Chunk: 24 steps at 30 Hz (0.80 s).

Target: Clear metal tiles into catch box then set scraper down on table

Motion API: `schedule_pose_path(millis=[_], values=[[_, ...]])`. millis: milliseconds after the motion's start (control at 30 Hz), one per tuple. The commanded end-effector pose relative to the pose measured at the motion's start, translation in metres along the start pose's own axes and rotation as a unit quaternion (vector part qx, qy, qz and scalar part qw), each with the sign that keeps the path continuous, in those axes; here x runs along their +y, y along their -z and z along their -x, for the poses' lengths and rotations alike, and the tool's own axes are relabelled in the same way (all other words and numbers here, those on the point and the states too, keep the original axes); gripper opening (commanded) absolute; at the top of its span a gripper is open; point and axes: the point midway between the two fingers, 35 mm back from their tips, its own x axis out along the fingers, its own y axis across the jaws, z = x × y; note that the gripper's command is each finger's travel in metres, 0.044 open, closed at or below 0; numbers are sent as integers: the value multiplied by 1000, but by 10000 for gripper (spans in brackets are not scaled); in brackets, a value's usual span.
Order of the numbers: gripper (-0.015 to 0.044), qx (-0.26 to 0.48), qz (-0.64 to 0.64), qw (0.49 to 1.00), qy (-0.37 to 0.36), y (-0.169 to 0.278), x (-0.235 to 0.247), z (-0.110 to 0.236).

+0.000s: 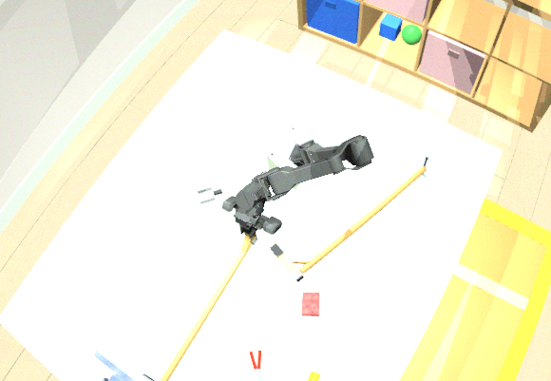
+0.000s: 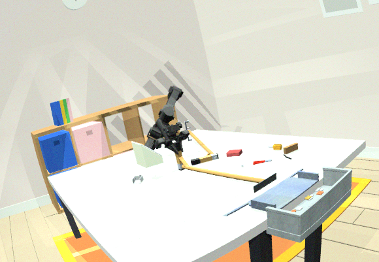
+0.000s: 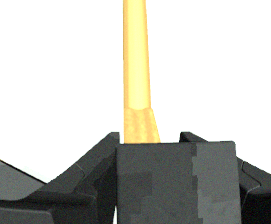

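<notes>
My gripper [image 1: 249, 235] [image 2: 178, 151] [image 3: 142, 137] is shut on the near end of the long scraper's yellow handle [image 1: 209, 304] [image 2: 222, 173] [image 3: 135, 43]. The handle runs low over the table to its black blade [image 2: 264, 182], which sits just beside the steel bench plate [image 2: 284, 189] [image 1: 108, 370]. I see no tile on the plate. The grey catch box [image 2: 294, 222] stands at the plate's end. A few small orange and yellow tiles [image 2: 308, 197] lie inside it.
A second long yellow stick [image 1: 361, 220] [image 2: 200, 144] lies to the right of the arm. A red block [image 1: 311, 304] [image 2: 234, 153], a red-handled tool [image 1: 256, 361] [image 2: 259, 162], a wooden block [image 2: 290, 147] and a pale green wedge [image 2: 147, 155] lie on the table. A shelf [image 1: 499, 85] stands behind it.
</notes>
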Motion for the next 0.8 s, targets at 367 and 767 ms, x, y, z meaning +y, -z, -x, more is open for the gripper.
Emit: schedule_pose_path(millis=[367,767], values=[[0,-4,-6,1000,6,-6,-11,-2],[0,-5,-8,1000,7,-21,-17,-13]])
